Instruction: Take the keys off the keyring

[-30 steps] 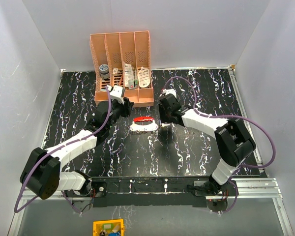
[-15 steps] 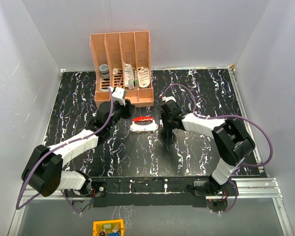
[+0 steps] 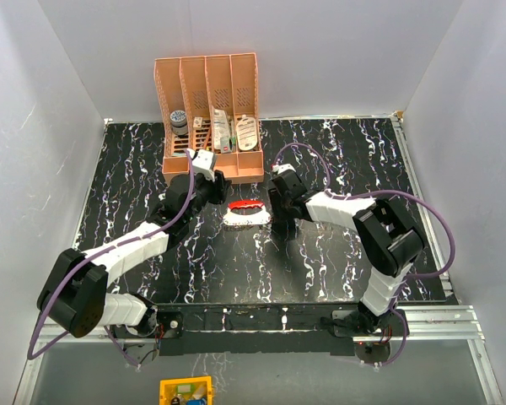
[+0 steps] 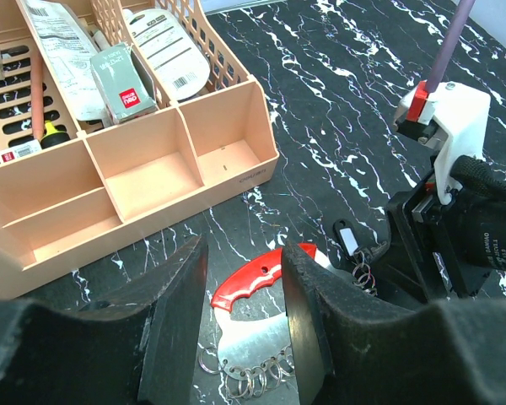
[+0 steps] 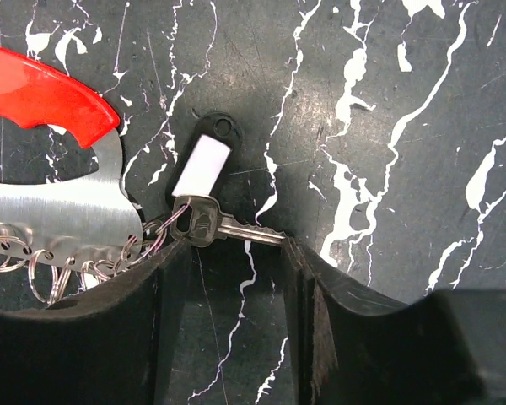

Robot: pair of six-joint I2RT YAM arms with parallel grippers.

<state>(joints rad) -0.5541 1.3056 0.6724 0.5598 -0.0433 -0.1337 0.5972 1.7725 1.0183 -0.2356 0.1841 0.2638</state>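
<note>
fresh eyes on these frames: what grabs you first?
The bright red grip on the flat silver piece, lying mid-table between the two arms on the black, white-veined tabletop. Next comes the peach desk organizer at the back edge, holding packets. In the right wrist view, the right arm's jaws stand open on either side of a small key next to a black tag with a white label.

table (image 5: 405, 126): black stone-look w/ white veins, smooth, slight sheen
keys (image 5: 59, 202): flat silvery metal, brushed, shiny
red part (image 5: 42, 93): glossy plastic
rings (image 5: 34, 261): thin bright metal wire
tag (image 5: 201, 164): black plastic frame, white matt insert
organizer (image 4: 185, 207): peach plastic, matt
left gripper (image 4: 242, 249), right gripper (image 5: 236, 245): matt black plastic
</note>
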